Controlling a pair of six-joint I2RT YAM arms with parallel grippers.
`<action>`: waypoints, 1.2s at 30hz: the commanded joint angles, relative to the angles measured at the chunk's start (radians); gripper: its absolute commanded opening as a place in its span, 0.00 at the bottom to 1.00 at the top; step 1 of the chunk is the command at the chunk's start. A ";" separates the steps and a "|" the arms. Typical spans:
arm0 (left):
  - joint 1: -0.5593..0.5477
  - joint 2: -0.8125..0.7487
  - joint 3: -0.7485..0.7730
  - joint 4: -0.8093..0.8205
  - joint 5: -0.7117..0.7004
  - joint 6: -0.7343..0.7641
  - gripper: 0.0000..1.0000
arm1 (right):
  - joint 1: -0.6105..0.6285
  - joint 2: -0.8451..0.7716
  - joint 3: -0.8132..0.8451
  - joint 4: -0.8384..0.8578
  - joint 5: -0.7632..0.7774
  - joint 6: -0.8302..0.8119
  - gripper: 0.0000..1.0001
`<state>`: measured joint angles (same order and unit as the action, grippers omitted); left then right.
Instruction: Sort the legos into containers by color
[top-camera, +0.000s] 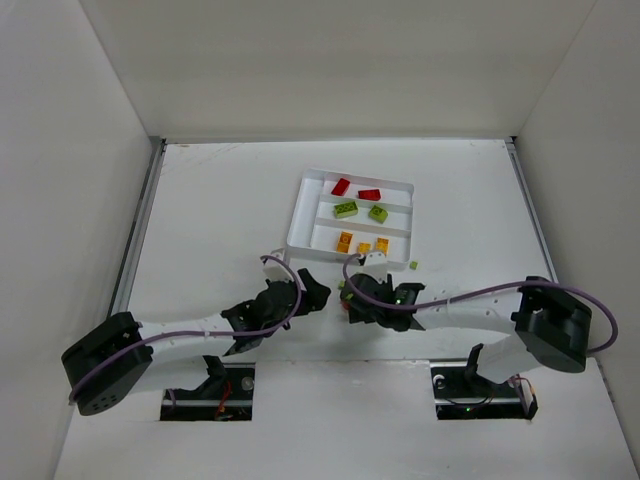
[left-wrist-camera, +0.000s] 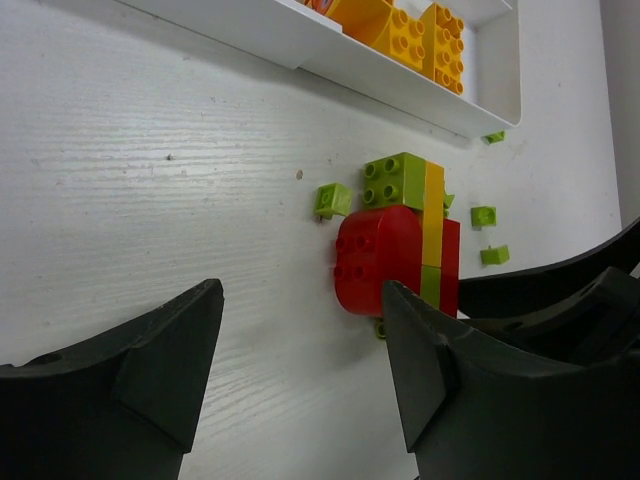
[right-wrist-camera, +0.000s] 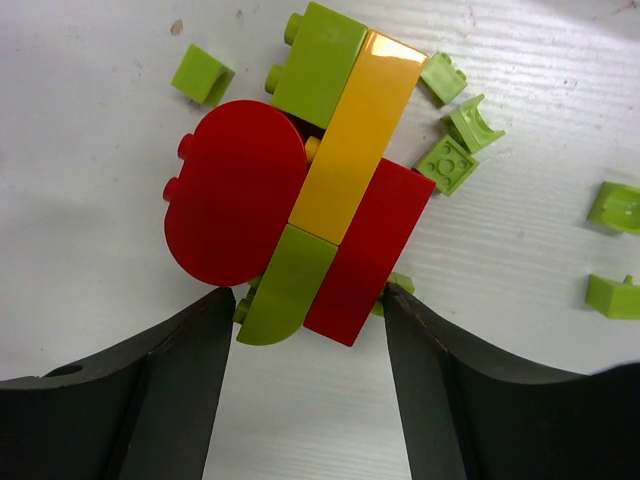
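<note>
A clump of legos (right-wrist-camera: 300, 200) lies on the table: a red rounded piece, a red brick, a yellow-orange bar and lime green bricks stuck together. It also shows in the left wrist view (left-wrist-camera: 395, 250) and the top view (top-camera: 345, 297). My right gripper (right-wrist-camera: 305, 300) is open, its fingertips on either side of the clump's near end. My left gripper (left-wrist-camera: 300, 300) is open and empty, just left of the clump. The white tray (top-camera: 300, 215) holds red bricks (top-camera: 341, 186) in the far slot, green (top-camera: 346, 208) in the middle, orange (top-camera: 345, 240) in the near slot.
Several loose lime green bits (right-wrist-camera: 203, 73) lie around the clump, some to the right (right-wrist-camera: 612, 297). One green stud (top-camera: 413, 264) sits by the tray's near right corner. The tray's near wall (left-wrist-camera: 300, 40) stands just beyond the clump. White walls enclose the table.
</note>
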<state>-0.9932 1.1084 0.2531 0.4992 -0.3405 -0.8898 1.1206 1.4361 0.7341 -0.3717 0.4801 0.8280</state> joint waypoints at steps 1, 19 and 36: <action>-0.002 -0.025 -0.020 0.045 0.011 -0.021 0.63 | -0.011 0.049 0.008 0.013 0.024 -0.010 0.67; 0.018 -0.068 -0.058 0.045 0.041 -0.058 0.66 | 0.000 0.021 0.085 -0.105 0.124 -0.055 0.79; 0.035 -0.124 -0.087 0.035 0.049 -0.075 0.66 | -0.029 0.087 0.079 0.033 0.103 -0.112 0.65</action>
<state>-0.9600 1.0111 0.1761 0.5053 -0.2920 -0.9535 1.1137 1.5162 0.8001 -0.4175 0.5751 0.7403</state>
